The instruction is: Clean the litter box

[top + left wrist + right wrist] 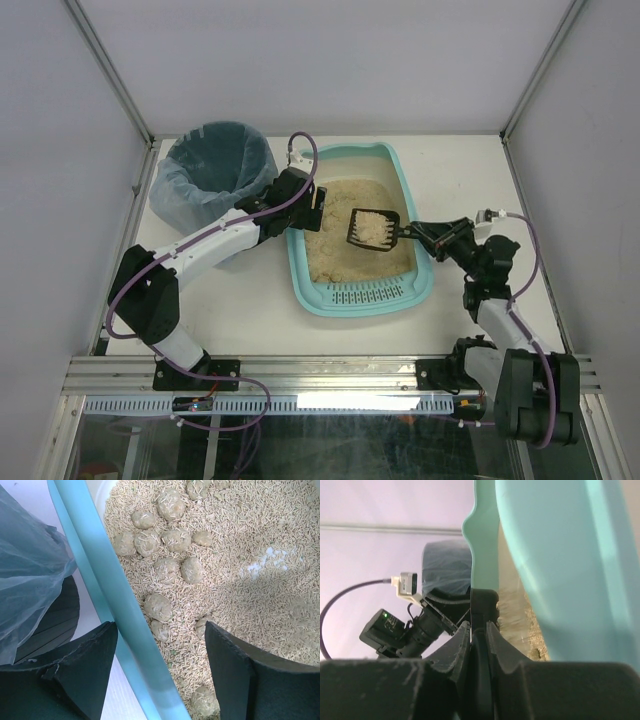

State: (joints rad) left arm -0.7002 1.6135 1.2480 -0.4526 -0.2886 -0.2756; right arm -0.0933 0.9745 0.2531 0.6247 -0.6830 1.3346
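The light teal litter box (300,272) lies mid-table, filled with beige litter, its slotted grate (368,294) at the near end. Several grey clumps (170,570) lie in the pellets near its left wall. My left gripper (306,203) is open and straddles that left rim (115,595), one finger (85,665) outside and the other (240,670) over the litter, neither touching it. My right gripper (425,233) is shut on the handle (484,605) of a black scoop (373,229), which hangs over the box loaded with litter.
A round dark bin with a bluish bag liner (213,170) stands just left of the litter box, its bag (30,570) close to my left finger. Grey enclosure walls ring the table. The box's right wall (560,555) rises right beside my right gripper.
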